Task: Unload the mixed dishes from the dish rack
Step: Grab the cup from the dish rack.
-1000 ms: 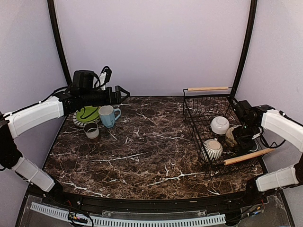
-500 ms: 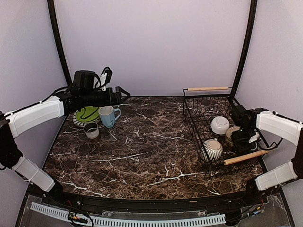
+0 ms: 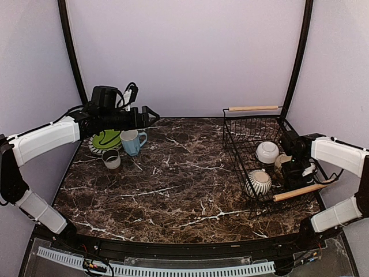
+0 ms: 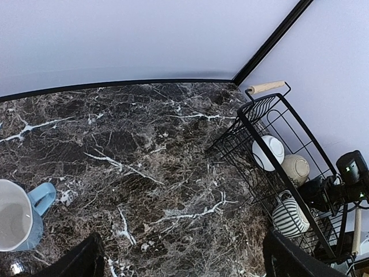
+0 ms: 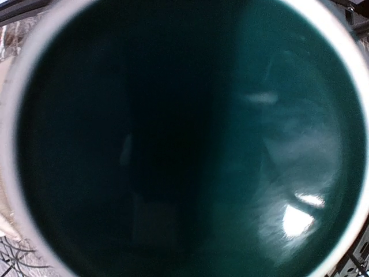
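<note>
Right gripper (image 3: pixel 290 166) inside dish rack (image 3: pixel 237 131), wrist pointing down

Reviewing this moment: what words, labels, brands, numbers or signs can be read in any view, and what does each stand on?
No readable text in any view.
light blue mug, lime-green plate, white bowl, striped grey bowl, dish rack: no print, only glaze or line patterns.
dark green mug: plain inside, no mark.
small board at the near edge: any marking is too small to read.
</note>
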`<state>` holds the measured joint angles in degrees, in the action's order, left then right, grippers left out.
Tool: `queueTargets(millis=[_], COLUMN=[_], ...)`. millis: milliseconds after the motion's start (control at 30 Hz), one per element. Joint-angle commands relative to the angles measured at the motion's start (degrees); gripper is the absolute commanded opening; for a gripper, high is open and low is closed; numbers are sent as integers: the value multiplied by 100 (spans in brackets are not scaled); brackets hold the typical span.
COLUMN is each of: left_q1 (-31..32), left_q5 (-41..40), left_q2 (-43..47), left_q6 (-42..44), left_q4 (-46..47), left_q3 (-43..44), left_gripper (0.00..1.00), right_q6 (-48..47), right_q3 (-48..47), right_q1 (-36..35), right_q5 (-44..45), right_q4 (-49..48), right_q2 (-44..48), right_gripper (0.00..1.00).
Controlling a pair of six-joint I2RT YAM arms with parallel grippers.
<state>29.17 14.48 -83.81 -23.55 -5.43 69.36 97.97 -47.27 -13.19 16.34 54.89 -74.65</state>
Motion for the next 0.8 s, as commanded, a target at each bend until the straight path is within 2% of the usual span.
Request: queueTargets(millis=[0, 67, 100, 400, 533, 700, 767], left_q1=[36, 35, 36, 36, 36, 36, 36], left_q5=[180, 183, 176, 202, 267, 224, 234], left_q2=[-18, -25, -35, -86, -108, -142, -145], left_q6=[-30, -30, -29, -35, -67, -46, -37], left_q4=[-102, -98, -98, -112, -91, -115, -114], left_q3=[147, 148, 148, 156, 159, 164, 161], left_gripper=[95, 95, 95, 94, 94, 94, 94], right_q6=[4, -2, -18, -518, -1821, -2559, -3204], right_q3=[123, 161, 165, 24, 174, 538, 584], right_q1=[28, 27, 29, 27, 32, 36, 40], right_q5=[163, 132, 102, -144, -351, -584, -824], right_q4=[162, 231, 284, 648, -307, -1442, -2073], right_q2=[413, 593, 666, 1430, 2008, 2915, 3190], right_gripper=[9, 1, 0, 0, 0, 0, 0])
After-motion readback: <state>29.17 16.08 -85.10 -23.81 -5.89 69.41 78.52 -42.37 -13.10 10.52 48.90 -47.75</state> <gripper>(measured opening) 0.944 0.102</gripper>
